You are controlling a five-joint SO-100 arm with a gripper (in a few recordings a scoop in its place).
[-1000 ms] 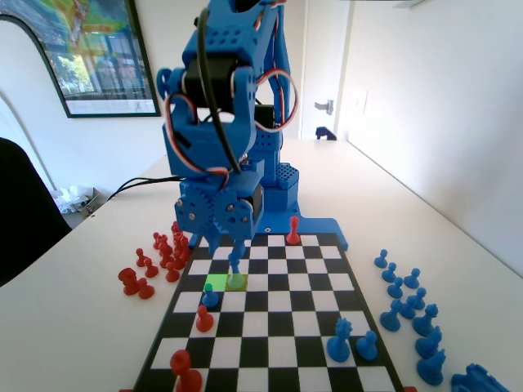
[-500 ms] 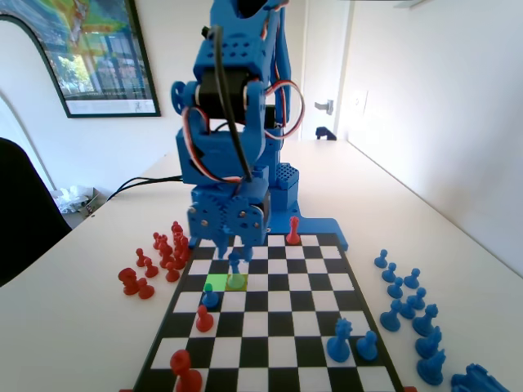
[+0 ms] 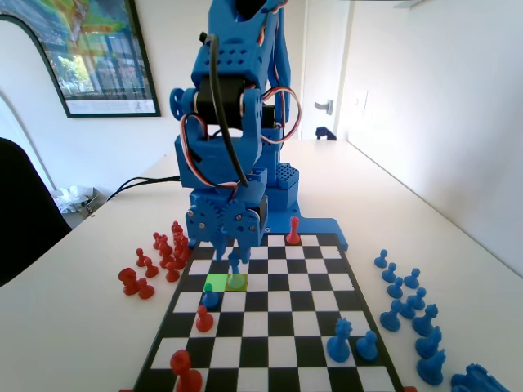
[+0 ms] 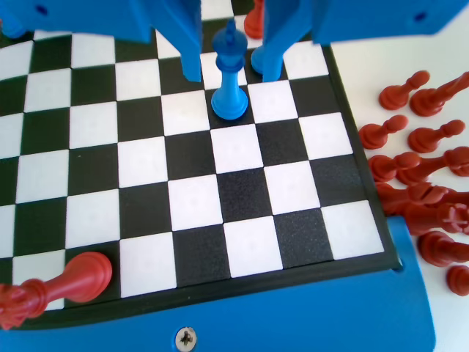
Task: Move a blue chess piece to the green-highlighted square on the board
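Observation:
A slim blue chess piece [image 3: 236, 269] stands upright on the right part of the green-highlighted square [image 3: 217, 282], in the left half of the board [image 3: 278, 328]. My gripper [image 3: 232, 248] hangs just above and around its head. In the wrist view the blue chess piece [image 4: 231, 81] rests on a black square of the board [image 4: 192, 199]. There my gripper [image 4: 230, 72] is open: one jaw stands on each side of the piece, with a visible gap on both sides.
On the board stand a blue pawn [image 3: 210, 296], red pieces [image 3: 204, 318] [image 3: 292, 231] [image 3: 186, 372] and two bulky blue pieces [image 3: 339, 341]. Captured red pieces [image 3: 159, 255] lie left of the board and blue ones [image 3: 409, 306] to its right. A red piece [image 4: 67, 281] lies near the board's corner.
The arm has shifted a little to the right. The piece stays upright on the green square.

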